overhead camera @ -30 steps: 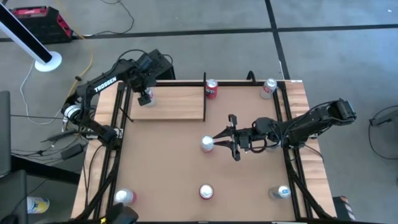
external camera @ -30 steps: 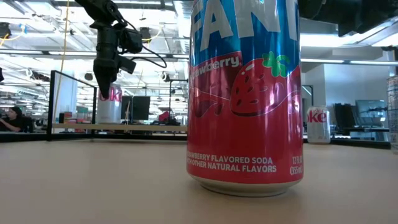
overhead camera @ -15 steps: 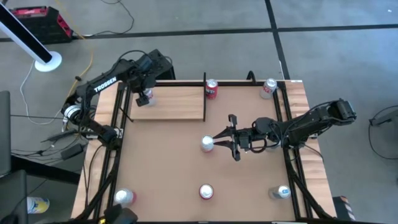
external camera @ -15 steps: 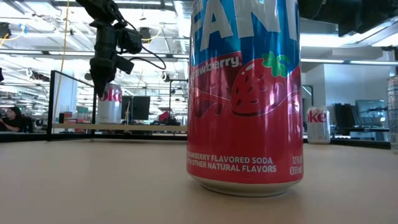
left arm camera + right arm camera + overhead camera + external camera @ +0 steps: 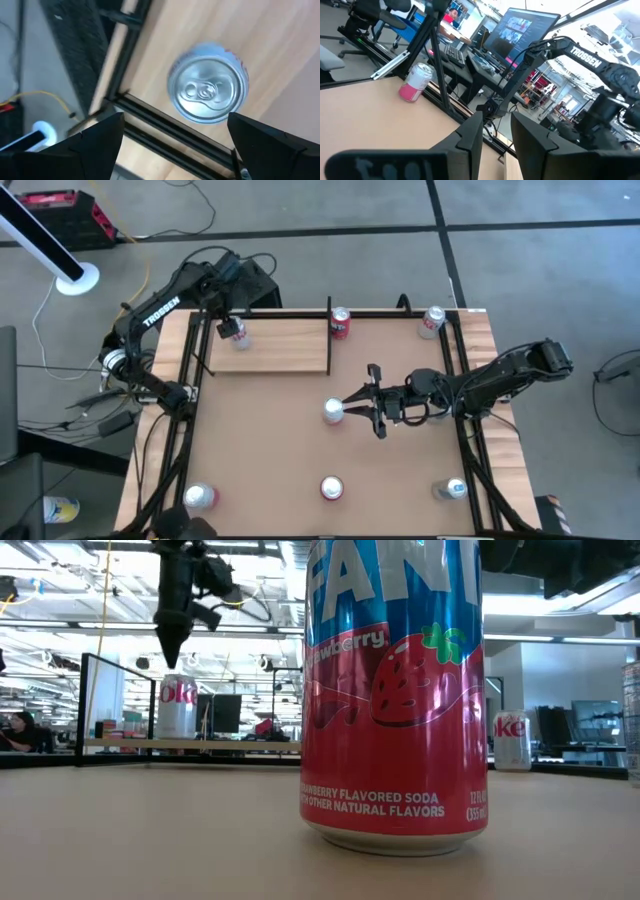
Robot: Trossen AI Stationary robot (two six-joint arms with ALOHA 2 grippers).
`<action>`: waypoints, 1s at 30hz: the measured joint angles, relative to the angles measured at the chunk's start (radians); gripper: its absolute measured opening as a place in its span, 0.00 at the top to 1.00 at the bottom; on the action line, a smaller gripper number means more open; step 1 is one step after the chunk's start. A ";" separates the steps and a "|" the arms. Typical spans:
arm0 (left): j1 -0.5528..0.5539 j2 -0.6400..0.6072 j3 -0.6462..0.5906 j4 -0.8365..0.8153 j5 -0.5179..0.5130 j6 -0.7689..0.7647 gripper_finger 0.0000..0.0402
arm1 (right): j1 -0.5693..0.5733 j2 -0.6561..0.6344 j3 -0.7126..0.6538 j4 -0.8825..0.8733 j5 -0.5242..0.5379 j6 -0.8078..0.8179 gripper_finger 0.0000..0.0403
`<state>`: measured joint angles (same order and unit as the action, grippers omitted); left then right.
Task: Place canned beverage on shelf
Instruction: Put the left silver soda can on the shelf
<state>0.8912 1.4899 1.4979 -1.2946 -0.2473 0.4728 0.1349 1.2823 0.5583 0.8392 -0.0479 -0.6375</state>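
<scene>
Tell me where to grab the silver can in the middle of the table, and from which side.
Take the silver can by its round side wall, near mid-height, coming level from the right arm's side. It stands upright with bare table around it, and the right gripper already waits part open on that side, held well above the can's height.

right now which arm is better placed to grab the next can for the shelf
Right. Its part-open end effector is held high near the mid-table can, while the left end effector hangs above the can standing on the shelf.
</scene>
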 joint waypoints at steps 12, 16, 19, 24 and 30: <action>-0.146 -0.001 0.056 0.079 0.108 -0.155 0.22 | 0.000 0.000 0.000 0.000 0.000 -0.001 0.68; -0.188 0.000 -0.046 0.141 0.091 -0.153 0.36 | 0.002 0.000 0.000 0.000 0.000 0.001 0.68; -0.206 0.001 -0.096 0.147 0.046 -0.143 0.53 | 0.002 0.000 0.000 0.000 0.000 0.001 0.68; -0.211 0.000 -0.124 0.160 0.032 -0.139 0.88 | -0.002 0.000 0.000 0.000 0.000 0.001 0.68; -0.185 0.000 -0.149 0.196 0.021 -0.140 0.98 | -0.007 0.000 0.000 0.006 0.000 0.001 0.68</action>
<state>0.7066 1.4899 1.3486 -1.0981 -0.2264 0.3328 0.1277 1.2823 0.5583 0.8455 -0.0479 -0.6365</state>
